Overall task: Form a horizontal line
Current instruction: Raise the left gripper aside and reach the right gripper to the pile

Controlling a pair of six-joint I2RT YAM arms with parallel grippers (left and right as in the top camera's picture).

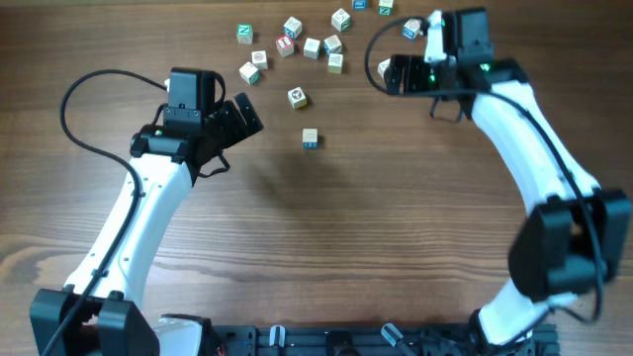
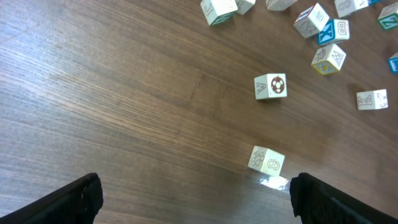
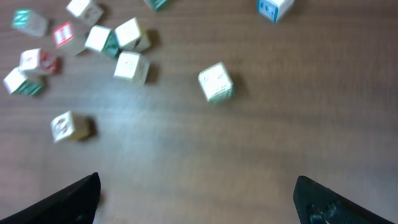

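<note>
**Cubes loose, line not yet formed**

The left tool (image 2: pixel 194 186) has its jaws wide apart and grips nothing. It hangs over the bench (image 1: pixel 316 247), left of centre. In its wrist view a lone cube (image 2: pixel 267 160) lies ahead, nearer the right-hand jaw and touching neither. In the overhead view this cube shows a blue mark on its near side and sits by itself near mid-bench, apart from the others. A second cube (image 2: pixel 271 86), with a brownish round mark, lies a little beyond it; the two are clearly separate.

The right tool (image 3: pixel 196 180) also has its jaws spread and is empty. It sits at the far right of the bench, beside the scatter.

The remaining cubes (image 1: pixel 313 46) lie strewn along the far side at mixed angles, with green, red and blue marks. A few sit close together, but no three stand edge to edge. The line therefore has no place on the bench yet; its pieces are loose. The right wrist view is blurred, so the marks there cannot be read.
</note>
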